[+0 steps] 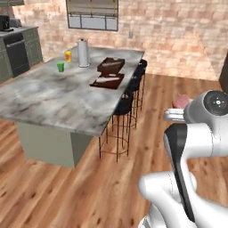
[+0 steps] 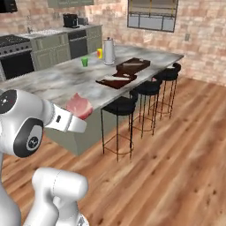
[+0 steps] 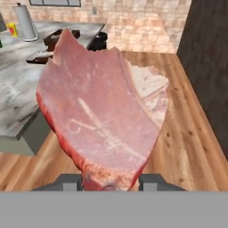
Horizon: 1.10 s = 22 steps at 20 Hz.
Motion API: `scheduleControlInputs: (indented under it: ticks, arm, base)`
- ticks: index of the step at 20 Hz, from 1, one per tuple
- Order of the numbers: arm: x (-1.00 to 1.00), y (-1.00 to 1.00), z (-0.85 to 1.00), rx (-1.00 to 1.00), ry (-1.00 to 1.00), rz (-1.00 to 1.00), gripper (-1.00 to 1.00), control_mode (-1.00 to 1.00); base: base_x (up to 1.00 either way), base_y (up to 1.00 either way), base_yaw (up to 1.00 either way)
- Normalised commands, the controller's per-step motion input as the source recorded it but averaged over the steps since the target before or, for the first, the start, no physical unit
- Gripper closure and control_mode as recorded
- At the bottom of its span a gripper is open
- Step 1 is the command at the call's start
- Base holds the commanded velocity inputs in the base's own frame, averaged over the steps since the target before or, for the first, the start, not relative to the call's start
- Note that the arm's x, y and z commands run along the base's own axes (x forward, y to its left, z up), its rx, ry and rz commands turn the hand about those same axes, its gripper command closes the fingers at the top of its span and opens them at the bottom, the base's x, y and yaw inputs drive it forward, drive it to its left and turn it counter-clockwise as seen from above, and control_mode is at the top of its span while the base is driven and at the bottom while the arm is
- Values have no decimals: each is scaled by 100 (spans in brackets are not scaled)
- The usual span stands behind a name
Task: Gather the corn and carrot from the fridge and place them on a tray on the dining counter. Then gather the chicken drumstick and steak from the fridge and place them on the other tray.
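A: Where is the steak (image 3: 102, 111)?
B: Clamped by its lower edge in the gripper (image 3: 110, 181), off the counter's (image 1: 53, 95) near right corner; the trays (image 1: 108, 81) lie at its far right edge.
A: Handling?
B: Probably floppy, slick; grip the thick rim.

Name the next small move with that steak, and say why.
Probably carry on toward the dining counter: the gripper is shut on the steak, and both trays lie far ahead by the stools, out of reach.
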Motion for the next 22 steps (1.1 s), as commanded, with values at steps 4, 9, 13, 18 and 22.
scheduleControlInputs:
  ticks: [4, 9, 13, 18, 22]
  arm:
    - [0, 0, 0, 0, 0, 0, 100, 100]
    - [0, 0, 0, 0, 0, 0, 100, 100]
    - [0, 0, 0, 0, 0, 0, 100, 100]
    - [0, 0, 0, 0, 0, 0, 100, 100]
    - [0, 0, 0, 0, 0, 0, 100, 100]
  base:
    - [60, -100, 55]
    - [51, -100, 55]
    - [18, -100, 56]
    - [-2, -100, 56]
    - [-29, -100, 58]
